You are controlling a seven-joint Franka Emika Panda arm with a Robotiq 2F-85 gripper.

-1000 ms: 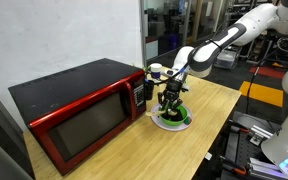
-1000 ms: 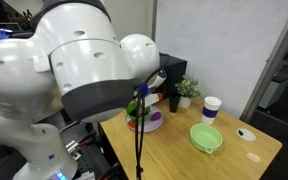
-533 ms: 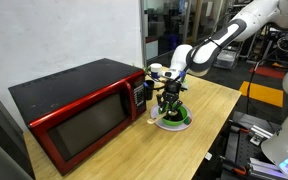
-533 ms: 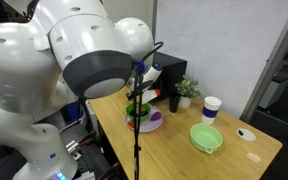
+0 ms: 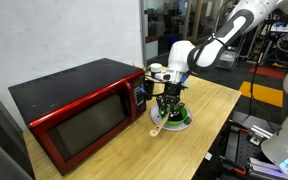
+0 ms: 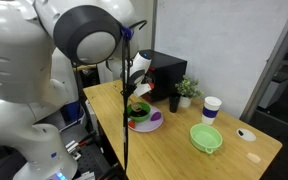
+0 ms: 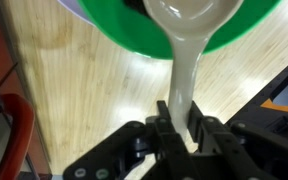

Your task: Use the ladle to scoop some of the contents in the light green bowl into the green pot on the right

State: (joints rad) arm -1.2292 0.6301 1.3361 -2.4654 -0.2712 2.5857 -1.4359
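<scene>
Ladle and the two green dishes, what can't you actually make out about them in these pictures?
The ladle, whether its scoop is loaded: blurred close up in the wrist view, too small in both exterior views.
The green pot, its inside: cut off by the wrist view's top edge and covered by the scoop; in an exterior view the gripper stands over it.
The light green bowl, nothing: it looks empty in an exterior view.

The arm [image 6: 84, 30] swung up and aside in an exterior view, uncovering the green pot [image 6: 138, 112]. The gripper [image 5: 166, 110], clamped on the ladle [image 7: 184, 60], shifted slightly higher, toward an exterior camera.
</scene>
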